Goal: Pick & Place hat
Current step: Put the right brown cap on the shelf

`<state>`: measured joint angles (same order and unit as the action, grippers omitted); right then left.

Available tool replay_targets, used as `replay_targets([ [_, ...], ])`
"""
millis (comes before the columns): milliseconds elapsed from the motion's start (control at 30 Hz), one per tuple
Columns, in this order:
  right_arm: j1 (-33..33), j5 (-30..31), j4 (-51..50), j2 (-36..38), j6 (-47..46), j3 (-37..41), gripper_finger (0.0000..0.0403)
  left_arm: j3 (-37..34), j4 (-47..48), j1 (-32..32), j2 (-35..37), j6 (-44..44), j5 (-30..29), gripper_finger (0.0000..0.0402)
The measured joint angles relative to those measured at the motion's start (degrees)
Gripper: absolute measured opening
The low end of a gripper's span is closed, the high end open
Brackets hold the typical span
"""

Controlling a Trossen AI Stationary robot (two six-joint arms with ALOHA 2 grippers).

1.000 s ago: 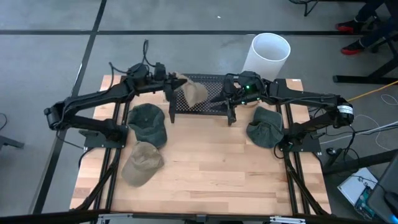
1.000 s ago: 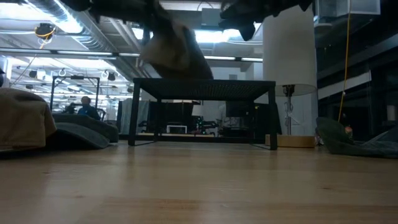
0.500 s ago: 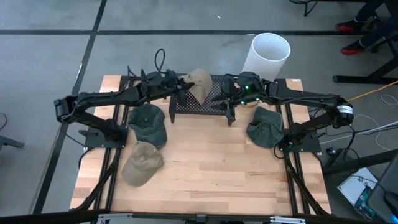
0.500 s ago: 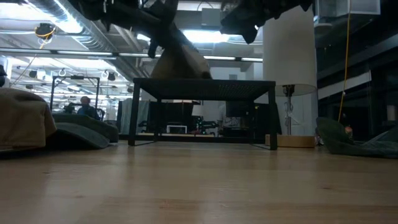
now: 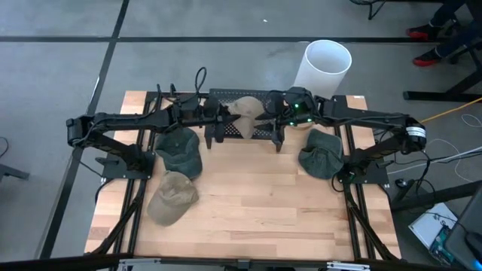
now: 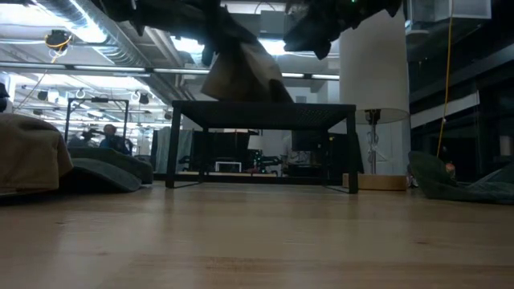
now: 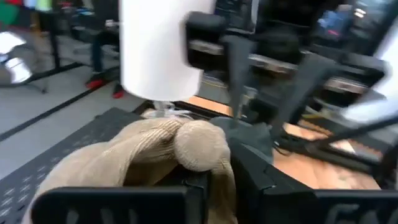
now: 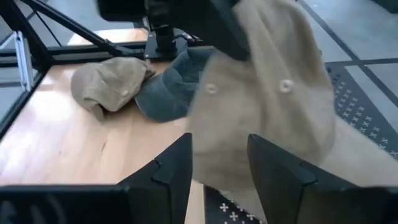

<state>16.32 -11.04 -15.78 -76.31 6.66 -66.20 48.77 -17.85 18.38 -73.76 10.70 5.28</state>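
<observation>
While the left claw (image 5: 223, 120) is starting to open on the tan hat (image 5: 245, 111), it holds that hat above the black mesh rack (image 5: 260, 132) at the desk's (image 5: 256, 211) far edge. Facing it over the rack, the right claw (image 5: 269, 114) has its fingers apart. Two green hats (image 5: 178, 149) (image 5: 321, 153) and another tan hat (image 5: 172, 197) lie on the desk.

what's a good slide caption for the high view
Left gripper holds a tan hat over the black mesh rack; right gripper waits beside it.
</observation>
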Motion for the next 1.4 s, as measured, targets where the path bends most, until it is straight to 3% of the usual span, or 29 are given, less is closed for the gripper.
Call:
replay_targets([
  [300,0.1,0.2,-0.4,-1.9,1.4,0.0,0.0155,0.0,0.2,0.1,0.5,-0.8,0.3,0.011],
  [500,1.3,3.6,-0.4,-1.9,1.5,0.0,0.0155,-0.1,2.3,1.4,3.7,-0.8,2.7,0.0136],
  [867,3.3,6.6,-0.4,-1.9,1.3,0.0,0.0155,0.0,17.6,1.7,5.7,5.2,1.9,0.0124],
  [1133,3.2,6.5,-1.3,-1.9,-0.2,0.0,0.0155,0.0,25.8,3.8,9.0,9.0,11.6,0.012],
  [1400,3.2,6.5,-1.7,-1.9,-0.2,0.0,0.0155,0.0,33.3,7.7,16.3,11.6,12.4,0.012],
])
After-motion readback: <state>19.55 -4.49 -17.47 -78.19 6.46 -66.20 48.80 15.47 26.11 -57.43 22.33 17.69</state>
